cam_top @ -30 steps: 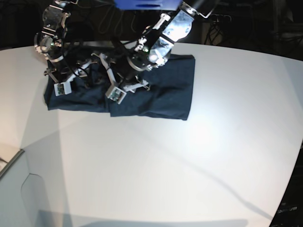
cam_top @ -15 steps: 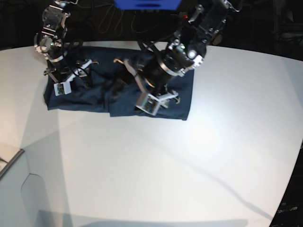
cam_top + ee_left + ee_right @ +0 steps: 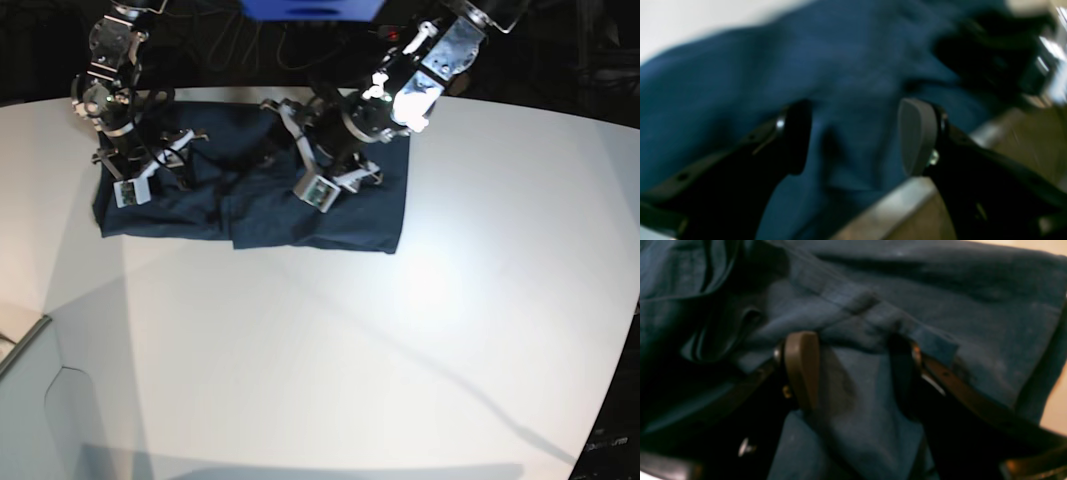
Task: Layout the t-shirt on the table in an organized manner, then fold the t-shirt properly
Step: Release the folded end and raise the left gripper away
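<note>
The dark navy t-shirt [image 3: 370, 215] lies as a wide, wrinkled rectangle at the far left of the white table [image 3: 350, 330]. My left gripper [image 3: 272, 135] hovers over the shirt's middle near its far edge. In the blurred left wrist view it [image 3: 857, 136] stands open over the blue cloth [image 3: 740, 73], with nothing between the fingers. My right gripper [image 3: 185, 155] is low over the shirt's left end. In the right wrist view it [image 3: 853, 373] is open, and a creased fold of the t-shirt [image 3: 973, 306] runs across its fingertips [image 3: 801, 370].
A grey-white box corner [image 3: 30, 400] sits at the near left. The table's far metal edge [image 3: 890, 206] and brown floor lie just beyond the shirt. A blue object [image 3: 310, 8] and dark cables are behind the table.
The left arm swung right across the shirt, then drew back toward the far edge, and its jaws opened wider. The right arm stayed where it was.
</note>
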{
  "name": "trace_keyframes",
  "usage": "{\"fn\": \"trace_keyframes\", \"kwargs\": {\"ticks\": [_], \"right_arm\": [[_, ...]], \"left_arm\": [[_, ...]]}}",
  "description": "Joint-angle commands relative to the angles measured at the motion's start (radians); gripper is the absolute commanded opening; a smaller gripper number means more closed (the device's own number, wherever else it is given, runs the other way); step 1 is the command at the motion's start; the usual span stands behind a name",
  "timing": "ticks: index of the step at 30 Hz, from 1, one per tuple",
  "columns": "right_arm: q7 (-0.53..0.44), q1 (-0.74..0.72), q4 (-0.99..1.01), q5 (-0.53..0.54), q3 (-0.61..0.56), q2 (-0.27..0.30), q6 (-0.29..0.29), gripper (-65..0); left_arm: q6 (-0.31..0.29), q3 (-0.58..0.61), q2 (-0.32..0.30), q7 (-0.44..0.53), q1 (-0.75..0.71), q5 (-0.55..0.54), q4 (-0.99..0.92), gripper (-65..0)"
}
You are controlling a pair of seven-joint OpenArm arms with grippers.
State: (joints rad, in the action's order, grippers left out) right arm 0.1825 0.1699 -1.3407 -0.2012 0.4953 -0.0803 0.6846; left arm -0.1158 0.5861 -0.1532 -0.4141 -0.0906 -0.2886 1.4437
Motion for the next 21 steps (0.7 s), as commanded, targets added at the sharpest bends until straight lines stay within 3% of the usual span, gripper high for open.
{"fn": "trace_keyframes", "kwargs": {"ticks": [1,8,15,21], "right_arm": [[-0.005,-0.007,-0.012,0.006,0.004,0.006,0.014,-31.0],[-0.005,-0.002,-0.058,0.010,0.016,0.009,0.014,-31.0],[-0.005,-0.008,-0.122,0.010,0.093,0.004,0.014,-30.6],[-0.005,-0.046,-0.115,0.007,0.170,0.006,0.014,-30.5]], "left_arm": [[-0.002,0.041,0.004,0.024,0.035,-0.004,-0.002,-25.6],[-0.002,0.231,0.004,0.024,0.116,-0.010,-0.019,-25.6],[-0.003,0.237,0.000,0.025,0.116,-0.010,0.004,-25.5],[0.000,0.216,-0.087,0.030,0.114,-0.013,0.082,-25.5]]}}
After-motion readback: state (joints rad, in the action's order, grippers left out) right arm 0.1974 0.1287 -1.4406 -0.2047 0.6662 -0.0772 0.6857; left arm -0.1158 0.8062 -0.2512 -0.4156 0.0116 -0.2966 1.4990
